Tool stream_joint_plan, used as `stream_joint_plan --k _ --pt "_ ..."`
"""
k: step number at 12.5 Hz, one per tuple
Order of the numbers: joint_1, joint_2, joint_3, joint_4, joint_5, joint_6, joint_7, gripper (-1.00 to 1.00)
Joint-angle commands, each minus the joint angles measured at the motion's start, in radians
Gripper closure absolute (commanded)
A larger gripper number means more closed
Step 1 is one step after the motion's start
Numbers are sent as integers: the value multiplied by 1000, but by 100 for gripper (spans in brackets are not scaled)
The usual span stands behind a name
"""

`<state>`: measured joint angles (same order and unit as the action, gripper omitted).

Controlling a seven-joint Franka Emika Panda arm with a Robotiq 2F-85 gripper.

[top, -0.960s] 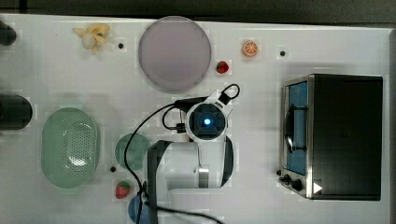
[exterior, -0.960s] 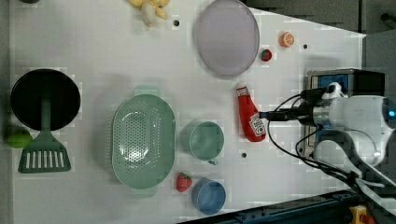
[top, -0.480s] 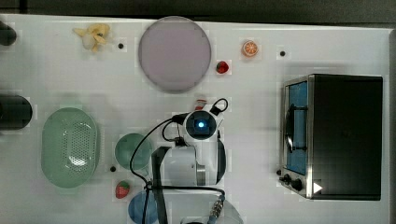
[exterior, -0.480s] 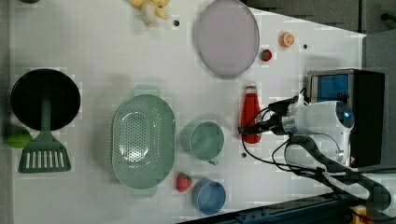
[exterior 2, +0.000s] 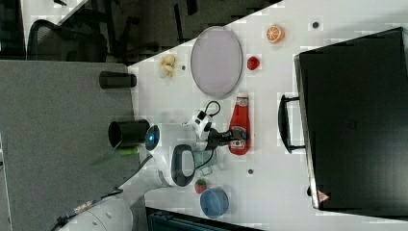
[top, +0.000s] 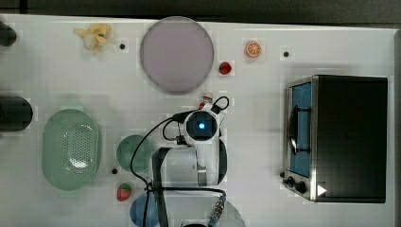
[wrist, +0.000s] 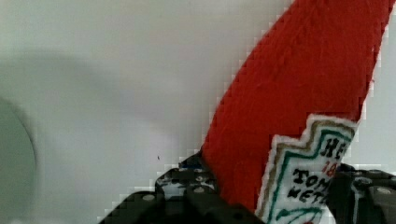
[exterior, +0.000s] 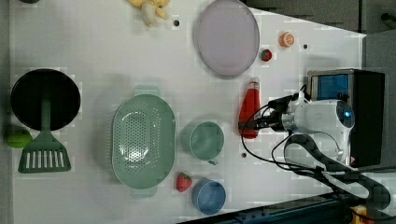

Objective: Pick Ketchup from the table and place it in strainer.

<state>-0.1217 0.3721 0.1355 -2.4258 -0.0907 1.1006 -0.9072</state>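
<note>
Your tool (wrist: 275, 196) sits low around the Ketchup (exterior: 249, 110), one finger on each side of the labelled lower body in the wrist view, the gap between them taken up by the bottle. Whether both pads press firmly is hard to tell, so treat it as a grip forming rather than a sure clamp. The Ketchup lies on the desk (exterior: 84, 46) in the left view, cap toward the lilac plate (exterior: 227, 36), just right of the green cup (exterior: 203, 140). The strainer (exterior: 144, 140) lies further left, beyond that cup.

Your hold looks to be near the base, so the long neck may swing or the bottle may slide out once you lift. Carrying it low toward the strainer risks clipping the green cup, which stands between the bottle and the strainer.
</note>
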Motion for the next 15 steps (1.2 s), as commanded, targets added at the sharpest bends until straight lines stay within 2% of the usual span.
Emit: stream_joint_plan --k 1,4,10,12,15 --pt "-2 -37 -4 35 -3 19 -32 -25" --pt "-2 -154 0 42 0 -89 -18 -25" --pt "22 -415 87 171 9 -518 41 -25" --pt "38 -450 146 220 26 -588 134 -25" --pt "63 -457 252 259 105 -638 332 -25"
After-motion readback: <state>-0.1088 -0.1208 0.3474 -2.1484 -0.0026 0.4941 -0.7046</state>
